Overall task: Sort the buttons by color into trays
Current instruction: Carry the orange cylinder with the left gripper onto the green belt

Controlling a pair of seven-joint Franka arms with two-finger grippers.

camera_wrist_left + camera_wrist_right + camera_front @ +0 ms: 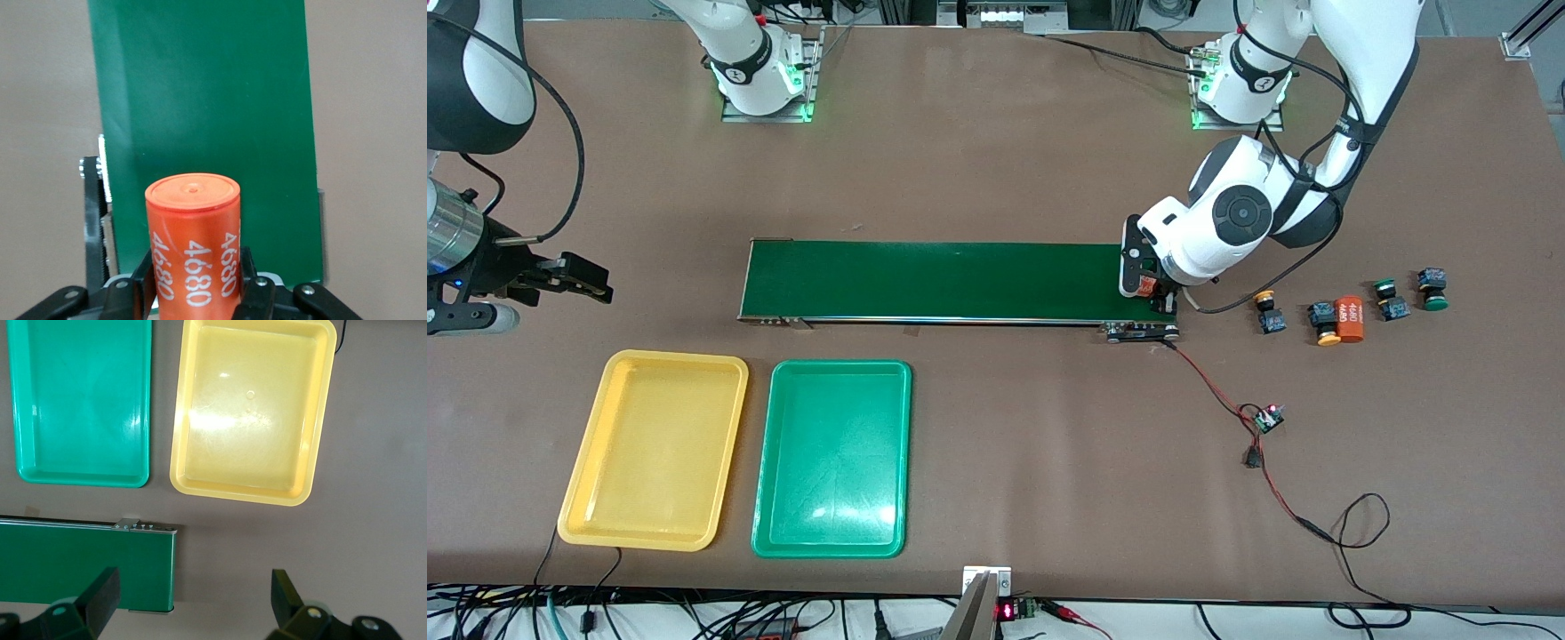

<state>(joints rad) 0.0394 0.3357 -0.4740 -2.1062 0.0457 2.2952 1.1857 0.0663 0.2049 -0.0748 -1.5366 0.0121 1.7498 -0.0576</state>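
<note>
Lying apart from left claw (pixel 1149 289): four buttons (pixel 1270 313).

We can read the number 4680 in white on the orange cylinder (pixel 192 250) that the left gripper (pixel 193 293) holds over the end of the green belt (pixel 200 100). The number goes around it more than once, and we see it sideways. We also read 4680 in white on a second orange cylinder (pixel 1350 318) lying on the table among the buttons. A tiny red lit number shows on a small board (pixel 1007 611) at the table edge, but we cannot read it.
</note>
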